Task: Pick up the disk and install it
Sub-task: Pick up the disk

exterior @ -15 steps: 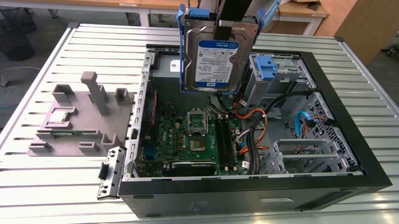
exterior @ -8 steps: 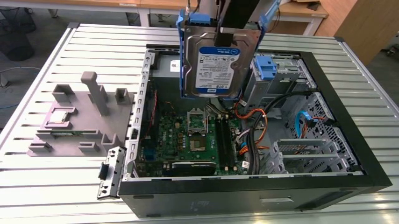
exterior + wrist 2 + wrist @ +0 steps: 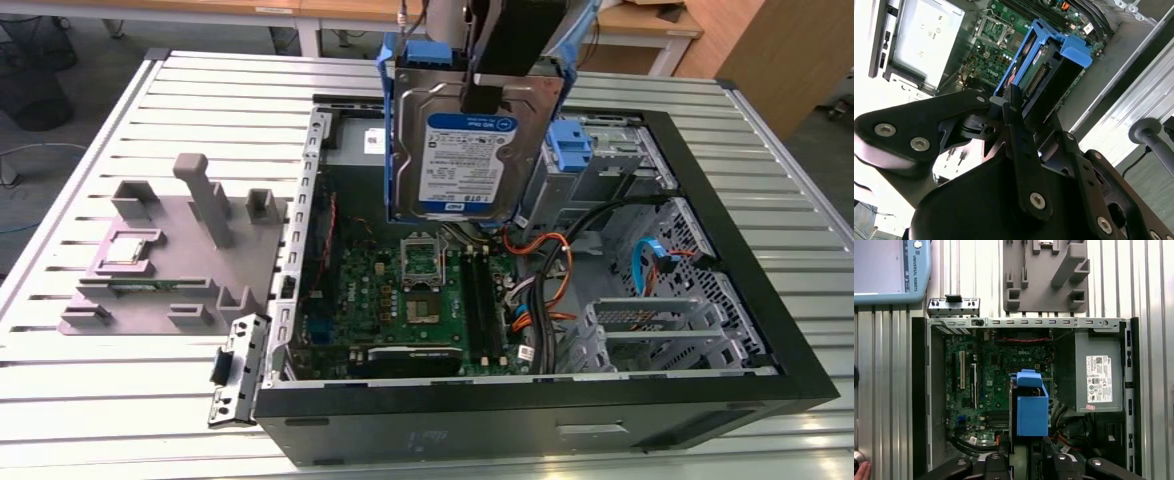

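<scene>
A ribbed aluminium table (image 3: 120, 410) carries an open black computer case (image 3: 534, 415) at the exterior view's right. A grey plastic fixture (image 3: 174, 260) lies at the exterior view's left. A small metal bracket (image 3: 235, 372) lies just beside the case's near corner.

Robot lab: slatted metal workbench (image 3: 120, 400)

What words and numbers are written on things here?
White-and-blue label on the disk, held in the gripper: 'WD Blue' and '1.0TB'; fine print too small to read.
White sticker on the power supply: too small to read.
Motherboard and tablet edge: only makers' names, left unquoted.
</scene>
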